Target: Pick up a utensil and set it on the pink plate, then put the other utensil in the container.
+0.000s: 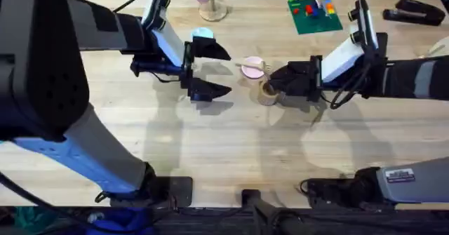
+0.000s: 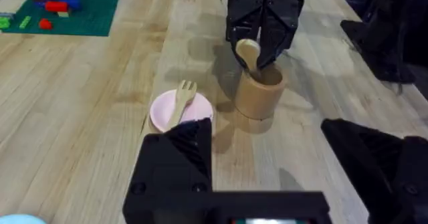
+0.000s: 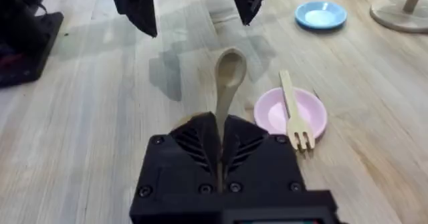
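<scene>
**Spoon over the cup**

The left claw [image 1: 210,70] is hanging wide open beside the pink plate [image 1: 252,68], where the fork [image 1: 258,64] is lying. The right claw [image 1: 275,81] is gripping the spoon [image 3: 229,83] above the cup [image 2: 258,93].

Wooden table [image 1: 210,144] carries pink plate [image 1: 251,68], container [image 1: 267,94], blue plate [image 1: 202,34]

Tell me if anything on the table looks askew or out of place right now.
Only slightly: the fork lies across the pink plate with its tines hanging past the rim rather than fully on it. The spoon is gripped in the right hand over the cup. Nothing is spilled or damaged.
</scene>
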